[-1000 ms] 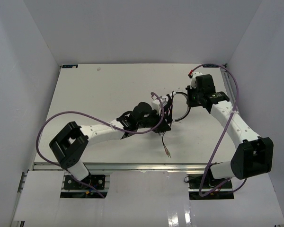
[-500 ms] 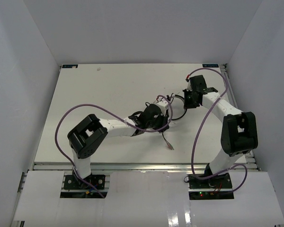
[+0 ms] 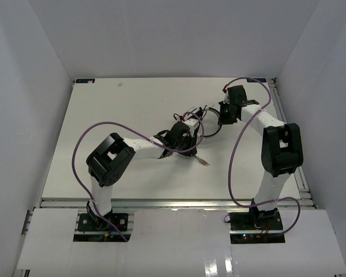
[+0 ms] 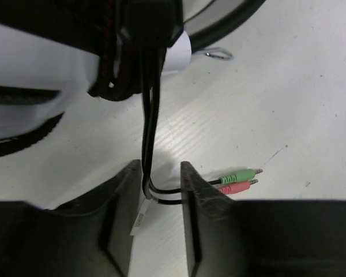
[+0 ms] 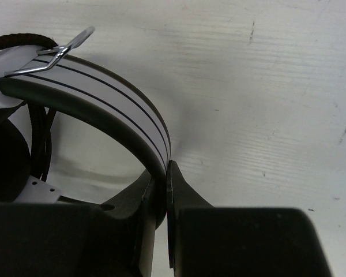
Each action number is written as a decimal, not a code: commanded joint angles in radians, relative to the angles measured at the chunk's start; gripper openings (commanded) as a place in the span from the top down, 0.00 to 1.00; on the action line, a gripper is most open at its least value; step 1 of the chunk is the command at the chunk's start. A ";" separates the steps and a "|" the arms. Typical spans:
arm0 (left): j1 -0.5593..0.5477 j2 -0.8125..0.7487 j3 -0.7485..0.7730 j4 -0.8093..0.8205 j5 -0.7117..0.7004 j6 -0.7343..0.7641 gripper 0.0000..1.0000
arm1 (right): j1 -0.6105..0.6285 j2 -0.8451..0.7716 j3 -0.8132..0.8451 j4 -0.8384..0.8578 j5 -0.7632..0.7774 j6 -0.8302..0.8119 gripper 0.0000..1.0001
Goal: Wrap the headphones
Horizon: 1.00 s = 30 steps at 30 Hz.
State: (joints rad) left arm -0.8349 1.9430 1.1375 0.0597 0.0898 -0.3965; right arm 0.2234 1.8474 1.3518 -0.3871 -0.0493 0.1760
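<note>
At the near side of the worktop (image 3: 121,115), 2 plugs (image 4: 240,179), 1 green and 1 pink, are lying flat, side by side and pointing the same way. The thin black cable (image 4: 150,133) is leaving them as 2 strands. It is carrying a small white tag (image 4: 139,219) and is passing through the gap between the fingers of the left gripper (image 4: 160,173).

This gripper is hanging low over the worktop with its jaws partly open. The 2 strands are running close to 1 finger, but the fingers are not pinching them, so the gripper is holding nothing. Whether the cable is touching that finger, I cannot tell.

A little farther, the cable is going up to the headphones (image 4: 40,69). They are sitting near the middle of the worktop, between the 2 grippers, with a dark braided bundle hanging beside the white part.

Farther again and to the right, the right gripper (image 5: 163,173) is closed tight on the headband (image 5: 98,92), with 1 finger on each side of it. The headband is a pale strip with thin black lines and a dark edge, and it is arching above the worktop. A bent piece of metal wire (image 5: 63,49) is sticking out at its far end.
</note>
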 commanded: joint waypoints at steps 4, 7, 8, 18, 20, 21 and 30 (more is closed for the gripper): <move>0.019 -0.120 -0.022 -0.033 0.028 0.030 0.44 | -0.006 0.079 0.102 0.063 -0.125 0.001 0.87; 0.019 -0.180 -0.050 -0.044 0.046 0.033 0.38 | -0.006 0.103 0.116 0.063 -0.135 -0.009 0.73; 0.020 -0.201 -0.059 -0.049 0.054 0.033 0.36 | -0.004 0.107 0.118 0.063 -0.138 -0.012 0.72; 0.022 -0.654 -0.148 -0.168 0.018 0.075 0.10 | -0.016 -0.022 0.040 0.065 -0.120 -0.054 0.06; 0.024 -0.731 -0.167 -0.195 -0.004 0.104 0.04 | -0.019 -0.105 0.001 0.067 -0.126 -0.089 0.03; 0.026 -0.768 -0.185 -0.205 -0.015 0.121 0.02 | -0.019 -0.156 -0.019 0.067 -0.132 -0.109 0.04; 0.033 -1.163 -0.490 -0.207 0.013 0.200 0.02 | -0.018 -0.634 -0.352 0.019 -0.115 -0.317 0.10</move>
State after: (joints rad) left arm -0.8066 0.8695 0.7414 -0.0915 0.0929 -0.2473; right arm 0.2039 1.3622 1.0943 -0.3276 -0.2031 -0.0530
